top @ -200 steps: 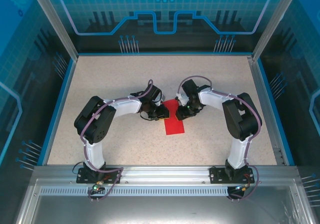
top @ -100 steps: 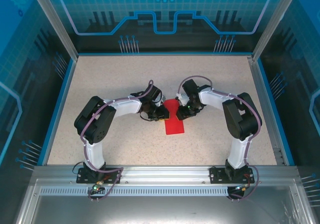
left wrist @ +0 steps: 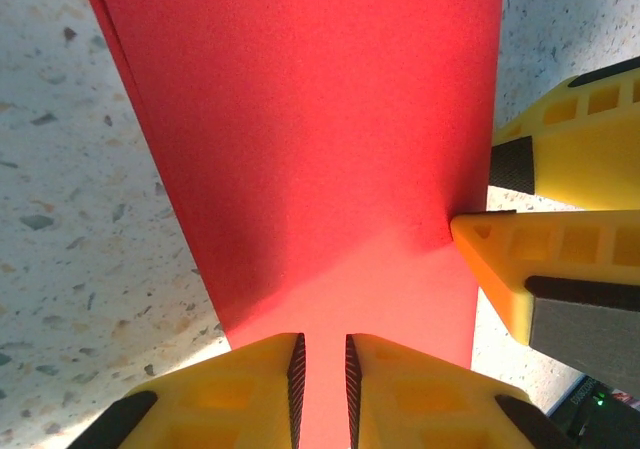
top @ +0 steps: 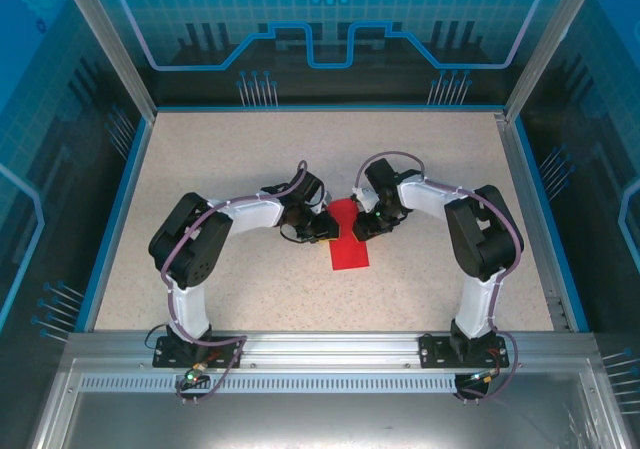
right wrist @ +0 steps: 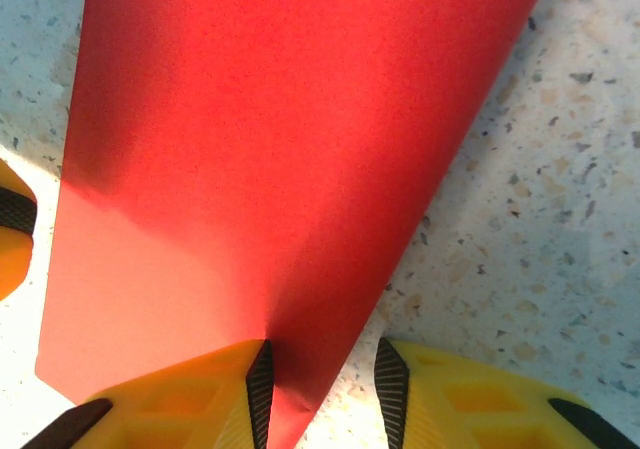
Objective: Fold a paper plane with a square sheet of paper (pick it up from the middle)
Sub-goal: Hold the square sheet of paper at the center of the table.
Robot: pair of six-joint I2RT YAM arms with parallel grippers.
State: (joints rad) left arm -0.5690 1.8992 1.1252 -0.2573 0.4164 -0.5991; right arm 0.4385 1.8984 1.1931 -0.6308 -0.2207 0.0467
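Observation:
The square sheet of paper (top: pixel 348 244) lies on the table as a narrow red folded strip, blunt at its far end. My left gripper (top: pixel 326 227) is low over its left side. In the left wrist view that gripper (left wrist: pixel 322 389) has its jaws a narrow gap apart, with flat red paper (left wrist: pixel 320 149) showing through the gap. My right gripper (top: pixel 360 227) is at the strip's right side. Its jaws (right wrist: pixel 322 389) stand open: the left fingertip (right wrist: pixel 258 379) rests on the paper (right wrist: pixel 280 139) near its edge, and the other is over bare table.
The speckled table (top: pixel 240 159) is ringed by a blue rim and transparent walls. The right gripper's yellow fingers (left wrist: pixel 560 159) show at the paper's right edge in the left wrist view. Both forearms angle inward toward the centre.

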